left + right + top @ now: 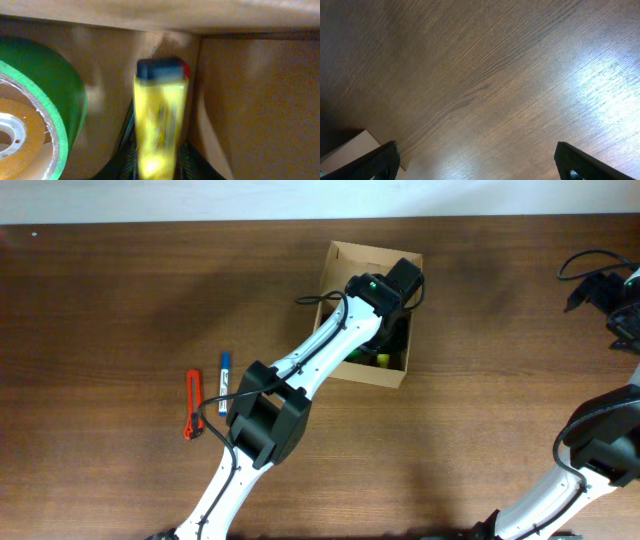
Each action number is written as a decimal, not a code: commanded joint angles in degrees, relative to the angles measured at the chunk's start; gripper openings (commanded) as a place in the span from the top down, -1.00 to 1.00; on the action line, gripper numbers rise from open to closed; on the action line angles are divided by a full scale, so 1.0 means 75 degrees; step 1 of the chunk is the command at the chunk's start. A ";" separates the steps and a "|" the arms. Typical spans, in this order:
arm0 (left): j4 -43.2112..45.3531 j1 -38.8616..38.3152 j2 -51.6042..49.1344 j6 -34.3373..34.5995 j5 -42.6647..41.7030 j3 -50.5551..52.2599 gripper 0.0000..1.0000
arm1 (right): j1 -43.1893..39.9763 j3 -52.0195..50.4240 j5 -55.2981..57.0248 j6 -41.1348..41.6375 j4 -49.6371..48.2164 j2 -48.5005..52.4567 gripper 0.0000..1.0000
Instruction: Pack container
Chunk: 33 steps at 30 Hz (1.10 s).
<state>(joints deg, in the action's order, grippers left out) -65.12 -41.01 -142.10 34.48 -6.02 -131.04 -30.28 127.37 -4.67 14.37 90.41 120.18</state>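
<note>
The tan cardboard container (345,260) stands open at the table's middle back. My left gripper (392,330) reaches down inside it, shut on a yellow marker with a dark blue cap (160,115), whose cap end is near the box's inner wall (250,100). A green tape roll (35,115) lies in the box just left of the marker. A bit of yellow and green shows in the box in the overhead view (383,360). My right gripper (477,162) is open and empty above bare table at the far right (625,320).
An orange utility knife (191,404) and a blue-capped white marker (224,384) lie on the table left of my left arm. Black cables (590,275) lie at the right back. A corner (355,150) of the cardboard container shows at the lower left of my right wrist view.
</note>
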 commanded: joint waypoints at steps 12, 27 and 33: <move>0.0052 0.0114 -0.0041 -0.0256 -0.0020 -0.0248 0.88 | -0.0003 -0.0061 -0.0117 0.0000 -0.0035 -0.0073 -0.99; -0.1638 0.0627 0.0143 -0.2241 0.2801 -0.2707 0.95 | -0.0003 -0.0061 -0.0093 0.0000 -0.0114 -0.0073 -0.98; -0.2130 0.1588 0.1102 -0.2804 0.3453 -0.2704 0.93 | -0.0003 -0.0061 -0.0096 0.0003 -0.0143 -0.0073 -0.99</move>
<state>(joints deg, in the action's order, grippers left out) -80.58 -32.95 -140.42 17.19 15.33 -150.32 -30.30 127.37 -4.67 14.41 89.67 120.18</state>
